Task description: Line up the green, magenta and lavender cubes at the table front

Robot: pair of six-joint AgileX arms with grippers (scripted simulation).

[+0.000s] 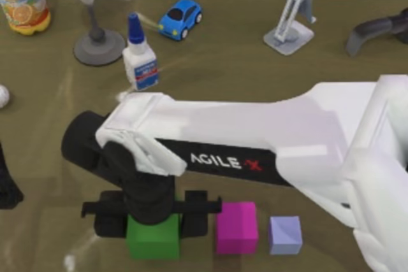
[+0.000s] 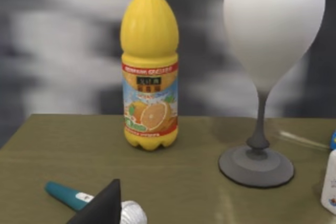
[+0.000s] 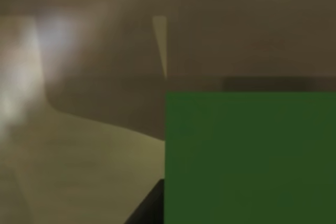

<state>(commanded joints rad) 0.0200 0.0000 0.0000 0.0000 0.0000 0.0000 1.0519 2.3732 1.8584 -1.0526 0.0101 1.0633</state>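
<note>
Your right tool (image 1: 152, 216) sits directly over the green cube (image 1: 153, 237) at the desk (image 1: 255, 93) front, left end of the row; whether it grips or has let go, you cannot tell. The magenta cube (image 1: 237, 227) lies just to its right, then the lavender cube (image 1: 285, 234), so lift straight up. The left arm is parked at the left edge.

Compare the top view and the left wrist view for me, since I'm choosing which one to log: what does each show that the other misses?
Only the top view shows the green cube, magenta cube and lavender cube in a row at the table front, the right gripper over the green one, plus the blue toy car and phone stand. Only the left wrist view shows the microphone's teal handle. Both show the orange juice bottle, the white goblet-shaped lamp, the glue bottle and the olive table.
</note>
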